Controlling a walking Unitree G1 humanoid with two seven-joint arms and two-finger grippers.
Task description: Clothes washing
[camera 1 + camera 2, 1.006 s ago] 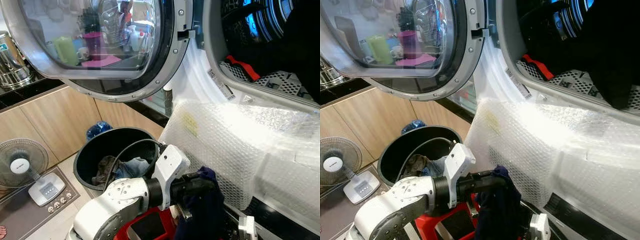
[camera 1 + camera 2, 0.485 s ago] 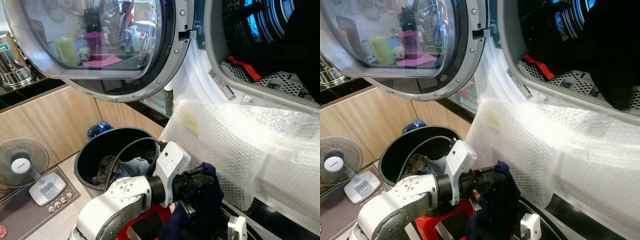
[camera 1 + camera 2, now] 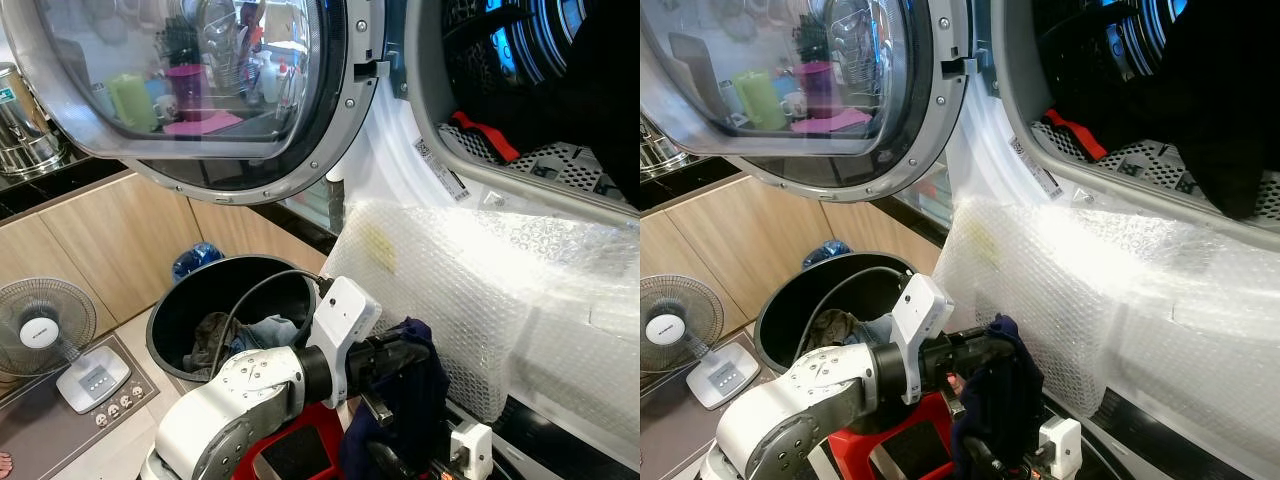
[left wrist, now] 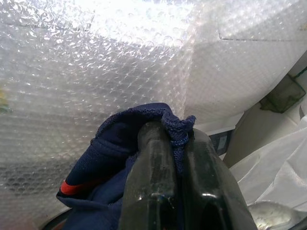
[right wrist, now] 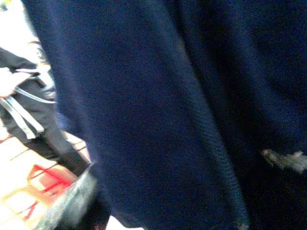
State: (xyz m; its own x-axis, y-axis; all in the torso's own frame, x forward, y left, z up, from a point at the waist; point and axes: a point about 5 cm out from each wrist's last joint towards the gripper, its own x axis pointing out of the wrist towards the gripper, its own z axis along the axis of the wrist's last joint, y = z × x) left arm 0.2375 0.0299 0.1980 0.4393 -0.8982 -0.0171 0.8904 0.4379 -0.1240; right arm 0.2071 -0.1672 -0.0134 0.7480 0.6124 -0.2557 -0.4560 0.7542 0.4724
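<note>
Between the pressed-together black fingers of the left gripper (image 4: pixel 177 191) a dark navy garment with a red stripe (image 3: pixel 415 400) is pinched only by a bunched edge, low before the bubble-wrapped washer front (image 3: pixel 480 290), so it could slip free or snag there when lifted toward the open drum (image 3: pixel 530 90).

The left arm (image 3: pixel 250 400) reaches forward and to the right, low in front of the washer (image 3: pixel 480 290), its left gripper (image 4: pixel 175 143) clamped on a navy garment (image 4: pixel 120 158), while the right gripper (image 3: pixel 470 445) sits just beside the cloth's lower hang.
</note>
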